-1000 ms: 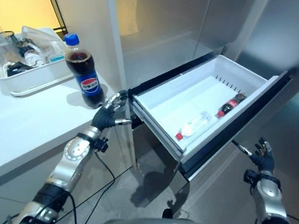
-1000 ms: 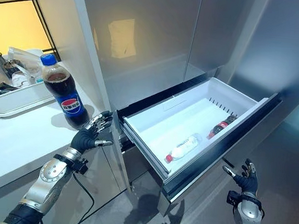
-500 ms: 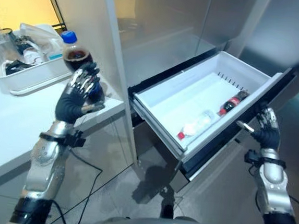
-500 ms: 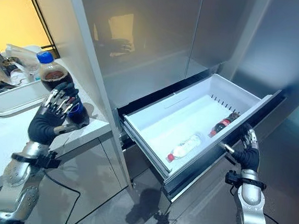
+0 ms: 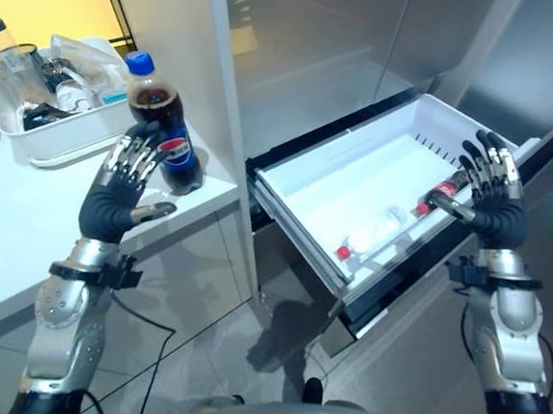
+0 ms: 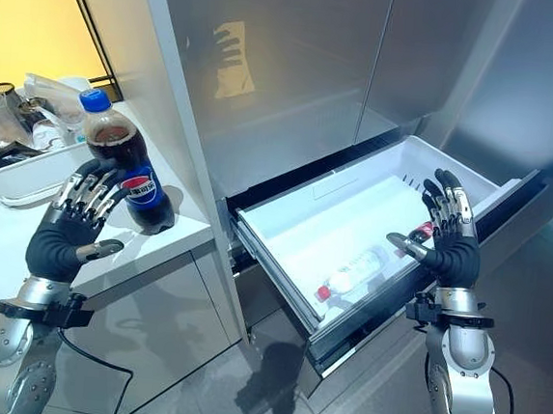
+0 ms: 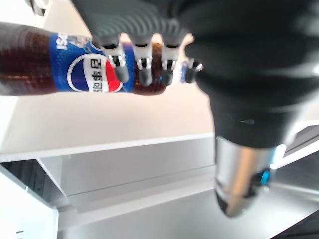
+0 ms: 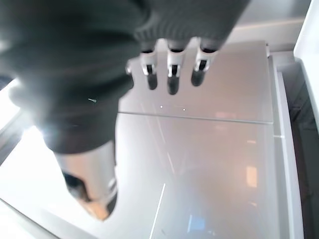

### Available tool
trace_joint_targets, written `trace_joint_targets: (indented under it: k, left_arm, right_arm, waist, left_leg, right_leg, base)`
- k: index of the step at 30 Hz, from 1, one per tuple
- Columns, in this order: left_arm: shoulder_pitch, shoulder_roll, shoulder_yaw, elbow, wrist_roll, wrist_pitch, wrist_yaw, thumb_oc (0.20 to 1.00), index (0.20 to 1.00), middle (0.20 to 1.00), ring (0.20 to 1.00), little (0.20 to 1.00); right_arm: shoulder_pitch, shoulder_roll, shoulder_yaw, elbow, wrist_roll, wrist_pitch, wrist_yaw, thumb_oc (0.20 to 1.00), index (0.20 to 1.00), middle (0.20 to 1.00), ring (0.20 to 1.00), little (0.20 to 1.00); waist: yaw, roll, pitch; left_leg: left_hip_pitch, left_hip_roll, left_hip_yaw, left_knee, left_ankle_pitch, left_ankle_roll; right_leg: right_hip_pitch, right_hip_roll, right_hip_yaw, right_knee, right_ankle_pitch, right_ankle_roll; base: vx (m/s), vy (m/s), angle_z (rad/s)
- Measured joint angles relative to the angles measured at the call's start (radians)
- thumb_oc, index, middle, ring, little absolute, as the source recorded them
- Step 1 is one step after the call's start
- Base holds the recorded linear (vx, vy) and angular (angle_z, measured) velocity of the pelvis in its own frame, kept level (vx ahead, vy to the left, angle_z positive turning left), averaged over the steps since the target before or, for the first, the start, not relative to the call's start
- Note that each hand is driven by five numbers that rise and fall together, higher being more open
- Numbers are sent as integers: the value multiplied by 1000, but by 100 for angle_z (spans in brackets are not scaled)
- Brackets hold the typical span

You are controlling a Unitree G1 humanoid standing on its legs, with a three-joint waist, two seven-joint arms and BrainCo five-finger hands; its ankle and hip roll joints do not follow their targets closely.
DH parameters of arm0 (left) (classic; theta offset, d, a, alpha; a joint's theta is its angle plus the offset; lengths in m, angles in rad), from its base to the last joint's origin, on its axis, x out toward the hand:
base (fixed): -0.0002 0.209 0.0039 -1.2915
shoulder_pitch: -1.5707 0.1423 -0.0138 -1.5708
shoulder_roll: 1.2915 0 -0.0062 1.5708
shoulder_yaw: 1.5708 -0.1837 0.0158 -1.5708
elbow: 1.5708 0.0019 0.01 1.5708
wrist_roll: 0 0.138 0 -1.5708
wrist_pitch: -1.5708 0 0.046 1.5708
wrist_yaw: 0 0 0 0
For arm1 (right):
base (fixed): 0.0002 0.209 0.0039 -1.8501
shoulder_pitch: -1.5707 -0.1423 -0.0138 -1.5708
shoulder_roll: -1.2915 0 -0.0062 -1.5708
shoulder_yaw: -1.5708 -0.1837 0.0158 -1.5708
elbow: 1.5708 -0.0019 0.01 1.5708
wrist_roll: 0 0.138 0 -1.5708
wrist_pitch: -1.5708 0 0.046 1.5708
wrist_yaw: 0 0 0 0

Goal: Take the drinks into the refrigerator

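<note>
A cola bottle (image 5: 164, 126) with a blue cap and blue label stands upright on the white counter (image 5: 23, 224) near its corner. My left hand (image 5: 114, 203) is raised just in front of the cola bottle (image 7: 75, 74), fingers straight and open, a small gap from it. The white refrigerator drawer (image 5: 309, 186) is pulled out. Inside lie a clear bottle with a red cap (image 5: 373, 230) and a small dark bottle (image 5: 443, 191). My right hand (image 5: 495, 202) is held open over the drawer's front right rim.
A white tray (image 5: 55, 134) with glassware and clutter sits at the back left of the counter. The tall steel refrigerator doors (image 5: 310, 45) rise behind the drawer. The grey floor (image 5: 215, 357) lies below the open drawer.
Both hands have risen. The left hand moved up from beside the bottle's base to the bottle's front; the right hand lifted from below the drawer front to above its rim. The camera shifted a little.
</note>
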Motion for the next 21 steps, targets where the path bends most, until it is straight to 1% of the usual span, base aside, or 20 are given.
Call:
trace_joint_targets:
  k: [5, 9, 10, 13, 16, 17, 21]
  left_arm:
    - [29, -11, 12, 0, -1, 0, -1, 1000, 1000, 1000, 1000, 1000]
    - [66, -33, 59, 3, 0, -1, 7, 1000, 1000, 1000, 1000, 1000]
    - [63, -41, 64, 7, 0, -1, 13, 1000, 1000, 1000, 1000, 1000]
    - [62, -44, 65, 7, 3, -10, 36, 1000, 1000, 1000, 1000, 1000]
    - [62, -47, 76, 7, 11, -21, 51, 1000, 1000, 1000, 1000, 1000]
    - [62, -48, 88, 7, 11, -22, 54, 1000, 1000, 1000, 1000, 1000]
    - [60, -50, 105, 18, 14, -40, 77, 1000, 1000, 1000, 1000, 1000]
  right_arm:
    - [-1, -2, 15, -23, 27, 0, 41, 1000, 1000, 1000, 1000, 1000]
    - [-2, -9, 42, -24, 39, 4, 65, 1000, 1000, 1000, 1000, 1000]
    - [-3, -11, 43, -25, 39, 4, 72, 1000, 1000, 1000, 1000, 1000]
    - [-11, -14, 46, -24, 39, 5, 79, 1000, 1000, 1000, 1000, 1000]
    - [-29, -16, 49, -24, 40, 6, 80, 1000, 1000, 1000, 1000, 1000]
    - [-35, -16, 49, -24, 40, 6, 80, 1000, 1000, 1000, 1000, 1000]
    - [-49, -17, 50, -21, 40, 6, 79, 1000, 1000, 1000, 1000, 1000]
  waist:
    - [6, -6, 3]
    - [11, -14, 10]
    - [22, -16, 11]
    - [33, -20, 14]
    - [61, -25, 17]
    - [59, -29, 19]
    - [77, -34, 27]
  left_leg:
    - [-8, 0, -15, -1, 0, 0]
    - [-23, -1, -28, -3, 1, 1]
    - [-26, -1, -32, -1, 2, 1]
    - [-35, -3, -49, 0, 6, 2]
    - [-41, -4, -65, 1, 7, 2]
    - [-45, -4, -73, 1, 8, 2]
    - [-56, -6, -102, 0, 10, 3]
  right_leg:
    - [-1, -2, -14, 0, -2, 0]
    - [-9, -4, -28, 0, -4, 1]
    - [-10, -5, -31, 0, -5, 2]
    - [-12, -8, -48, 0, -9, 4]
    - [-10, -10, -57, 0, -11, 3]
    - [-11, -11, -59, 0, -16, 7]
    - [-7, -15, -86, 0, -22, 7]
  base:
    - [-7, -4, 8]
    - [9, 2, 10]
    - [-49, -6, 10]
    - [10, -2, 19]
    - [-18, -9, 16]
    - [26, -13, 18]
    - [-8, -23, 22]
